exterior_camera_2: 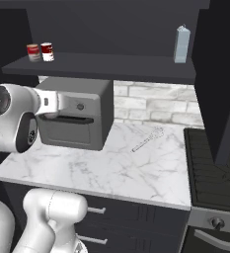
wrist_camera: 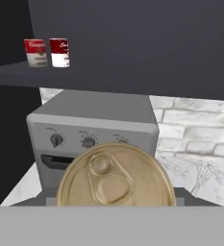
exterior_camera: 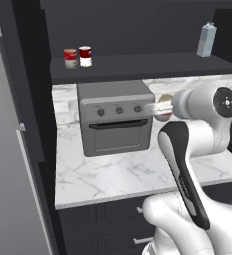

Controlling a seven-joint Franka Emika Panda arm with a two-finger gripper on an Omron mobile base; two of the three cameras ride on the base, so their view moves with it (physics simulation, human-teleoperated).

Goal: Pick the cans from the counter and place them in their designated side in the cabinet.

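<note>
I have a can (wrist_camera: 116, 175) right under the hand camera, its gold pull-tab lid facing the lens in front of the toaster oven (wrist_camera: 96, 129). In the left base view the same can (exterior_camera: 163, 107) sits at the end of the arm, just right of the oven's upper corner and above the bench (exterior_camera: 112, 174). I cannot see the fingers themselves, but the can hangs there clear of any surface, so I judge they are clamped on its sides. It is a rigid metal tin, probably light to moderate in weight, with smooth, somewhat slippery walls; a hold across the middle of the body, below the rim, seems safest. Two more cans (exterior_camera: 77, 57) stand side by side on the cabinet shelf (exterior_camera: 147, 67), above the oven's left end, and a carton (exterior_camera: 206, 40) stands well to the oven's right.
</note>
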